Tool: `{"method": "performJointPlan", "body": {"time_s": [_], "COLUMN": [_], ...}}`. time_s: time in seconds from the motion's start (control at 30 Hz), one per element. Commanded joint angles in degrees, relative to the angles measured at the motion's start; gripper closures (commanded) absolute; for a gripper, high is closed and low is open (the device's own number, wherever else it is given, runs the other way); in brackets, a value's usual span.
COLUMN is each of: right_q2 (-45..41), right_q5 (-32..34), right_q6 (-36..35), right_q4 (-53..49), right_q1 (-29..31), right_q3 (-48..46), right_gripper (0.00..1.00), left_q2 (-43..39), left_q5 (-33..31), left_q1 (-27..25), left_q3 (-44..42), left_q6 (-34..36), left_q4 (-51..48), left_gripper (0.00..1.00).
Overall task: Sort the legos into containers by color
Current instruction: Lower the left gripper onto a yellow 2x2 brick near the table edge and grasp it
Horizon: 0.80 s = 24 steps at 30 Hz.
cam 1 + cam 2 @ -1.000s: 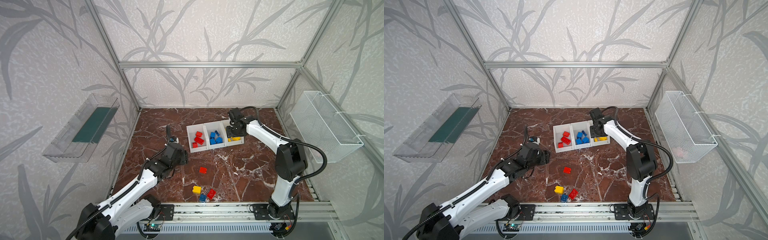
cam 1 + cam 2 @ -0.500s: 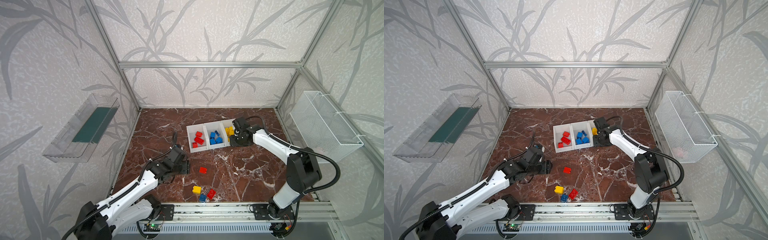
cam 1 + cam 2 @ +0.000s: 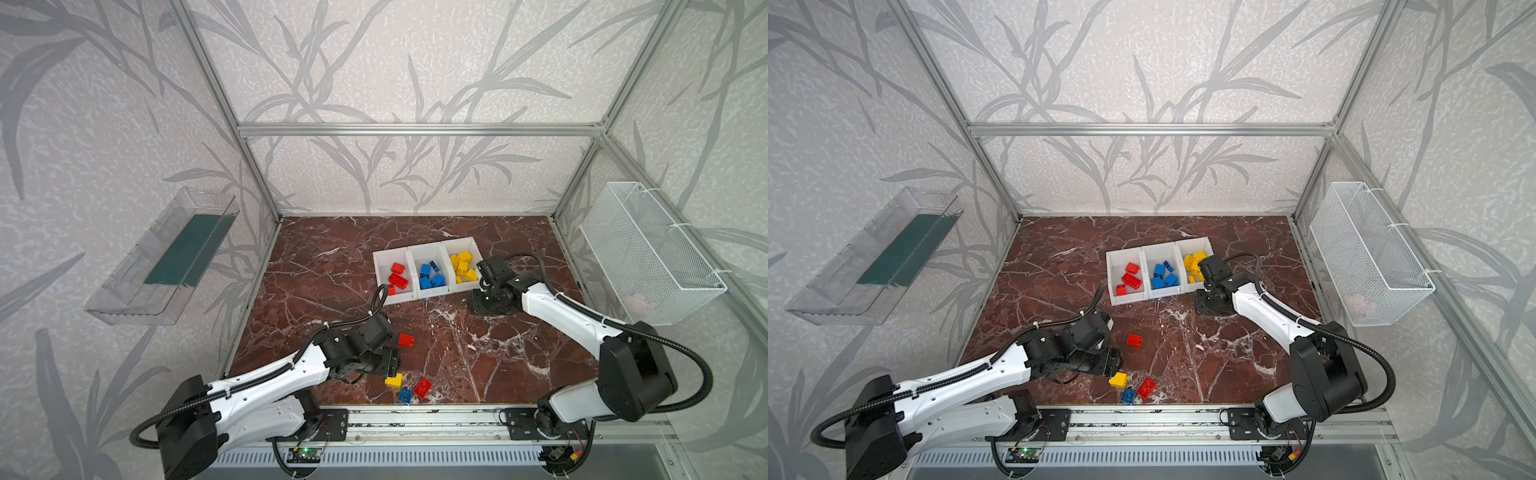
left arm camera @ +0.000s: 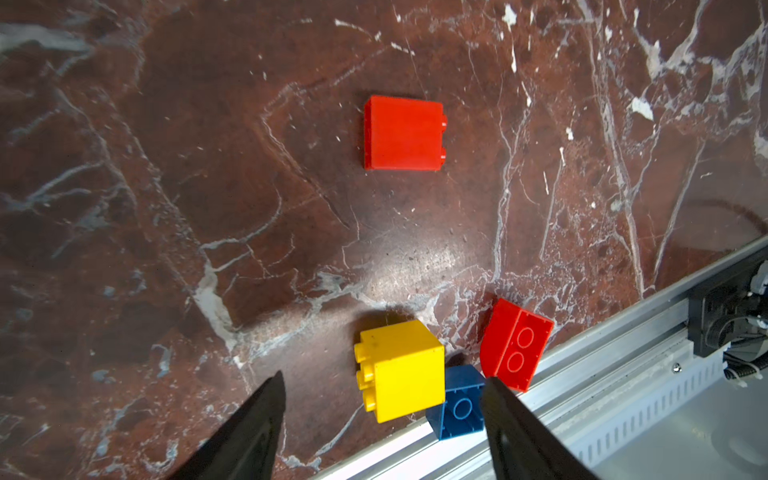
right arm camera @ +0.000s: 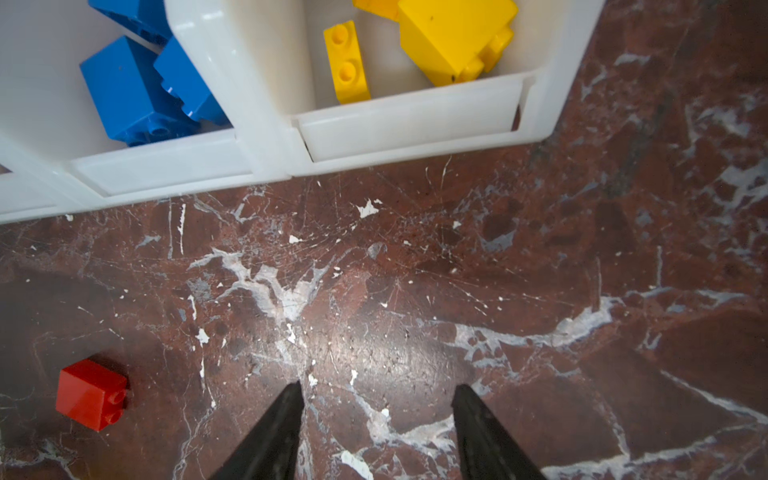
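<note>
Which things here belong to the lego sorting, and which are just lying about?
Job: lone red brick, yellow brick, blue brick, curved red brick, white bins.
Not the job: clear wall tray, wire basket.

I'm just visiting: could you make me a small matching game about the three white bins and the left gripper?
Things:
1. left bin
2. middle bin
3. right bin
4. left gripper

States:
a. holds yellow bricks
b. open, beside the loose yellow brick
c. holds red bricks
d. holds blue bricks

Pairs: 1-c, 2-d, 3-a, 4-b
</note>
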Motion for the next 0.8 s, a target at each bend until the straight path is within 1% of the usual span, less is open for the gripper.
{"method": "performJointPlan", "body": {"time_s": [0.0, 0.17, 0.4, 0.7, 0.77], "right_q2": [-2.59, -3.37, -3.78, -4.54, -4.73], "right_q5": [0.22, 0.27, 0.4, 0.31, 0.57], "right_q6": [0.71, 0.93, 1.14, 2.11, 2.25], "right_q4": [0.66, 0.89, 0.94, 1.07, 0.83], "right_q1": [0.1, 0.1, 0.1, 0.1, 0.1], "right_q3": [-1.4, -2.25, -2.38, -3.87, -3.94], "right_gripper": [0.41, 0.4, 0.4, 0.4, 0.4], "left_q2": [1.68, 3.72, 6.45, 11.01, 11.04], "left_q5": [2.5, 4.6, 5.64, 6.51, 6.06], "left_q1": [-1.7, -3.79, -4.25, -4.21, -4.25], "left_q3": [-1.29, -3.34, -3.91, -3.25, -3.25], "left_q6": [-2.61, -4.59, -4.73, -3.43, -3.11], "left_q4": [0.76, 3.99, 6.91, 8.97, 8.79], "left_gripper": [0.22, 0.22, 0.22, 0.29, 0.33]}}
